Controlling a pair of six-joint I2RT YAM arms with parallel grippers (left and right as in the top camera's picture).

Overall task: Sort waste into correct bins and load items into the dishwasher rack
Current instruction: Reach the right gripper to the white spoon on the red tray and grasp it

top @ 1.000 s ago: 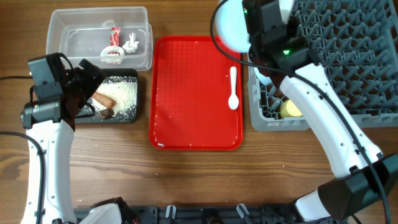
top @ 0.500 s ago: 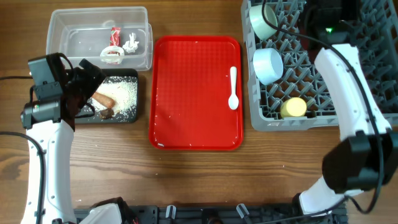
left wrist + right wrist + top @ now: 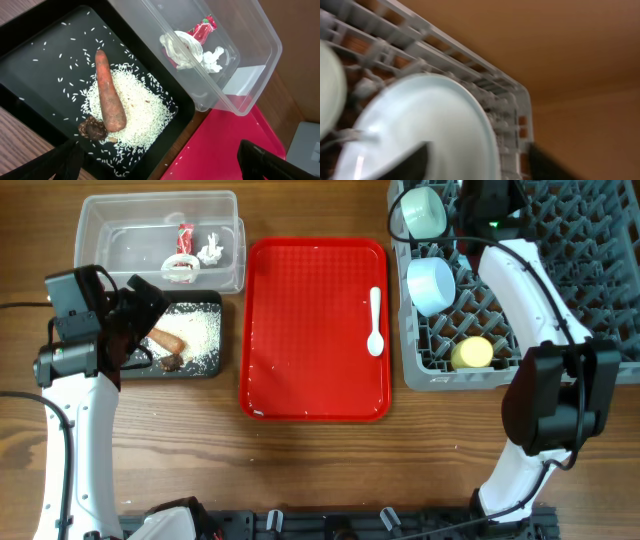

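Observation:
A pale green cup (image 3: pixel 420 212) stands in the back left corner of the grey dishwasher rack (image 3: pixel 560 280). My right gripper (image 3: pixel 473 194) hovers just right of it. In the blurred right wrist view a plate (image 3: pixel 420 125) fills the lower left of the frame; my right gripper (image 3: pixel 475 162) is open, one finger over the plate's face, the other well clear of its rim. A white spoon (image 3: pixel 375 320) lies on the red tray (image 3: pixel 310 330). My left gripper (image 3: pixel 140 315) hangs open and empty (image 3: pixel 165 170) over the black tray (image 3: pixel 30 75) holding rice, a carrot (image 3: pixel 107 95) and a dark lump (image 3: pixel 93 129).
A clear bin (image 3: pixel 160 240) behind the black tray (image 3: pixel 212 305) holds crumpled wrappers (image 3: pixel 192 47). A light blue cup (image 3: pixel 432 285) and a yellow item (image 3: pixel 472 353) sit in the rack's left part. Bare wooden table lies in front of the trays.
My right arm swung the plate from above the red tray's back right corner to the back of the rack, where it now stands. The left arm has not moved.

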